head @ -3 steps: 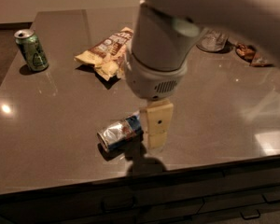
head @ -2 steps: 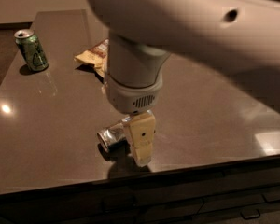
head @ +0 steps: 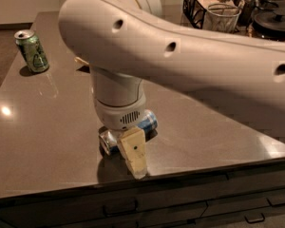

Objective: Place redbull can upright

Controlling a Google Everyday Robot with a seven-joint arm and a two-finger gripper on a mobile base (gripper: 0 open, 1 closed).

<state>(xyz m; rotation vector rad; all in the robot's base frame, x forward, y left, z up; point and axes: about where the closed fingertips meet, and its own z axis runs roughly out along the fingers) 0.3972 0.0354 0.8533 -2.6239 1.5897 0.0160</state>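
The redbull can [head: 148, 121] lies on its side on the brown countertop [head: 47, 122], near the front edge. Its blue body shows to the right of the wrist and its silver end [head: 106, 141] to the left. My gripper [head: 133, 148] hangs from the white arm straight down over the can's middle and is still above the countertop. The middle of the can is hidden behind the gripper.
A wider green can [head: 32, 51] stands upright at the back left. A black wire basket [head: 199, 4], a glass bowl [head: 223, 16] and a dark pot [head: 274, 24] sit at the back right. Drawer fronts [head: 118, 205] run below the counter's front edge.
The arm has swung left and lower, so it now fills the upper view and hides the snack packets. The gripper has shifted left onto the can's middle.
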